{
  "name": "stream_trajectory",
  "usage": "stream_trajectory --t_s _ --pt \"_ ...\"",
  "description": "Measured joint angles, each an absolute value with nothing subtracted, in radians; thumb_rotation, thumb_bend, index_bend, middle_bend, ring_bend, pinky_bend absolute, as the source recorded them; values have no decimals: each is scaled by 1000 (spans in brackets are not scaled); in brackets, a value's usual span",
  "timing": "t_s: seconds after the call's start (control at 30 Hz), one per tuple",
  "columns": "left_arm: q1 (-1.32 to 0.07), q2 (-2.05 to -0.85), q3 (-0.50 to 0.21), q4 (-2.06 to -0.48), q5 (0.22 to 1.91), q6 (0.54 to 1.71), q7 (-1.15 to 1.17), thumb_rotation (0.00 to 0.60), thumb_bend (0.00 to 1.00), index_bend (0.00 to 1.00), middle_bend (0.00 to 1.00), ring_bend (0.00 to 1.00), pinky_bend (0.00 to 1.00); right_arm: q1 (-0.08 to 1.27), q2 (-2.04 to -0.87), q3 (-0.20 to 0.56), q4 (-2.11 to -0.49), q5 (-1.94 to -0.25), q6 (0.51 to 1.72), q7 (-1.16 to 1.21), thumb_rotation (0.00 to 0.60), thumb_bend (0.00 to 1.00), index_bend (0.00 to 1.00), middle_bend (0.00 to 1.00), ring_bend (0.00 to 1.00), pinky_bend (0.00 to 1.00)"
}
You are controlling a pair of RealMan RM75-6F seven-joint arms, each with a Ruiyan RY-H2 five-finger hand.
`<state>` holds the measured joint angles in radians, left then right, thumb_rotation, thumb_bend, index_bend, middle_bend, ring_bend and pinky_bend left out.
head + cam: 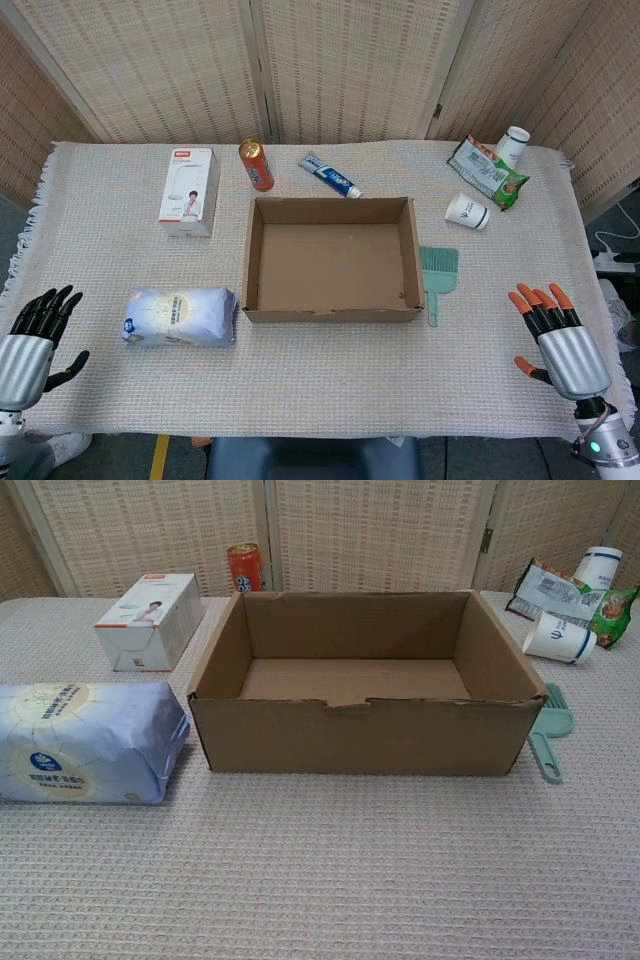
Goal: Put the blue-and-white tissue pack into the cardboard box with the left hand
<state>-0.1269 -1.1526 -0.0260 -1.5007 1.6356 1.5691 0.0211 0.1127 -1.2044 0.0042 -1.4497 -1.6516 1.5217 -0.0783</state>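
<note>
Reaching has not begun, by my reading: the left hand (35, 335) sits at the near left edge of the table (330, 390), fingers apart, holding nothing. The right hand (555, 330) rests at the near right edge, likewise spread and empty. Neither hand shows in the chest view.

The tissue pack (180, 316) lies flat on the cloth, on its long side, between the left hand and the box (330, 258), just beside the box's left wall without touching it. The box stands open and looks empty.

The next move, I judge, calls for the left hand to travel right and forward to the pack, close around its soft body, lift it above the box's left wall, then carry it over and let it down inside. The pack is bulky and pliant, so a grip across its width seems wise.

Nothing lies between hand and pack. A white carton (190, 190) stands behind the pack, an orange can (256, 164) and a toothpaste tube (330, 176) lie beyond the box, a green brush (437, 275) lies at its right side, and two cups (467, 211) and a snack bag (487, 172) sit at the far right, all well apart from the path.
</note>
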Motion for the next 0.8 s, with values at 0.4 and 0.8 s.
stream_trajectory --t_s 0.4,0.8 --pt "-133 -1158 -26 -1487 1636 1565 5 600 268 0 0 0 123 117 -1205 4 -1453 -1645 1506 -80 600 0 78 37 0 0" --pt "-176 -1024 7 -1640 1618 1402 55 600 210 0 0 0 128 118 -1199 4 -1465 -1627 1486 -77 600 0 76 37 0 0"
